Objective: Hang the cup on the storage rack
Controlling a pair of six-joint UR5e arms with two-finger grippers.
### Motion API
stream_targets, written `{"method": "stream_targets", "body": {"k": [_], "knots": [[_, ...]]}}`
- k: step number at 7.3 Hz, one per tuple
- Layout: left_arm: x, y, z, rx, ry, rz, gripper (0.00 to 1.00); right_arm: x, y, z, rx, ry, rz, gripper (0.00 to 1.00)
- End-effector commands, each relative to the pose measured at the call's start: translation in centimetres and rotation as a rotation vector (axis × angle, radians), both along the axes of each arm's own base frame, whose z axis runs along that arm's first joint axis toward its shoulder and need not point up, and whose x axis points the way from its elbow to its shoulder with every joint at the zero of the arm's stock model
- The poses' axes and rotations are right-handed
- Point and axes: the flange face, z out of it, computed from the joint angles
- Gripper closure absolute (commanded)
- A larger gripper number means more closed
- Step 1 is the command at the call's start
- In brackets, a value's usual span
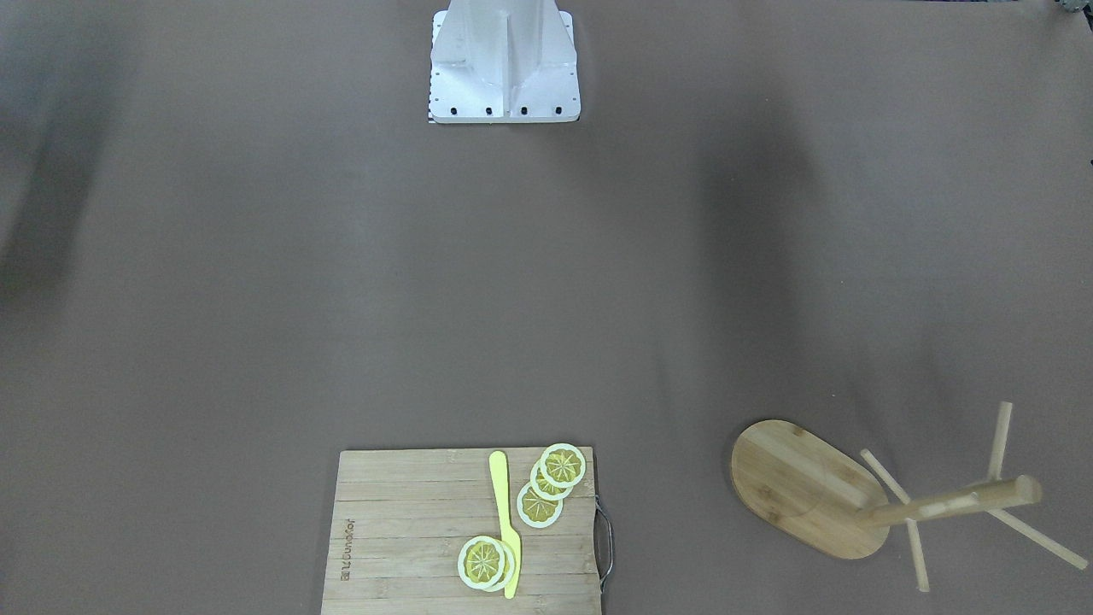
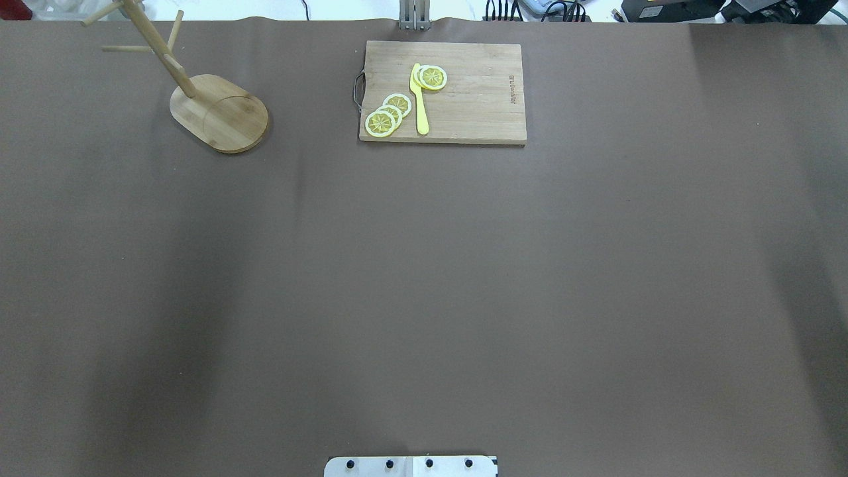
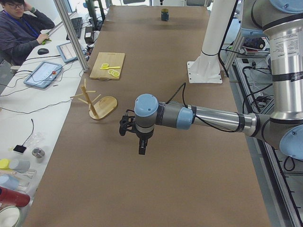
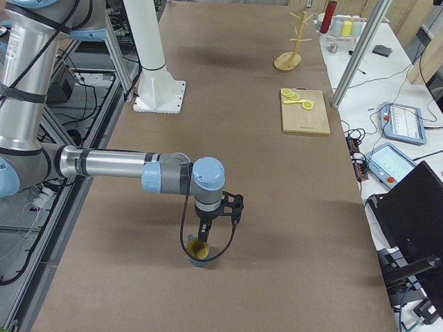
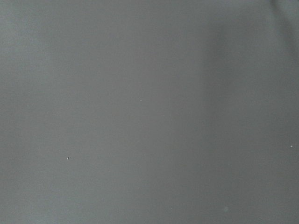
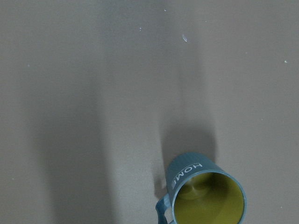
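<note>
Slate blue-grey cylindrical mug with mustard-yellow inside (image 6: 205, 196): stood upright on the brown surface (image 2: 424, 298), mouth up, at the robot's right end. The looped handle is turned sideways and left free, presumably so that it can be slid over a peg. Light bamboo mug tree with oval base and thin dowel pegs (image 2: 218, 112): stood upright at the far left corner, pegs slanted upward so that a hung handle would be retained. The mug and the mug tree are well apart, so a long carry is judged necessary.

The right pincer (image 4: 219, 223) is held over the mug, pointed down. In the right wrist view the mug is seen off-centre, low and to the right, so alignment is judged incomplete. No contact is made with the rim, but it cannot be told whether this pincer is released or clenched. The left pincer (image 3: 135, 139) is hung over bare surface on the mug tree's side; its state likewise cannot be told.
</note>
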Motion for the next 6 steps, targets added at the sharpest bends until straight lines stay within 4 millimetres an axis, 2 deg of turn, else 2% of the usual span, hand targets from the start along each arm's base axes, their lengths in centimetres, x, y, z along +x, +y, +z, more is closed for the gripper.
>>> {"method": "stream_targets", "body": {"k": [1,3,5,6], "knots": [[0.0,0.1,0.1,-0.004,-0.003,-0.001,0.01,0.0,0.1,0.0,-0.002,-0.001,0.000,0.00],[0.0,0.1,-0.5,0.008,0.000,0.000,0.01,0.1,-0.1,0.0,0.003,0.016,0.000,0.00],[0.2,0.0,-0.7,0.018,0.000,0.005,0.01,0.3,-0.8,-1.3,0.032,0.014,0.012,0.00],[0.2,-0.5,-1.3,0.042,0.008,0.003,0.01,0.7,-1.8,-3.3,0.076,0.018,0.023,0.00]]}}
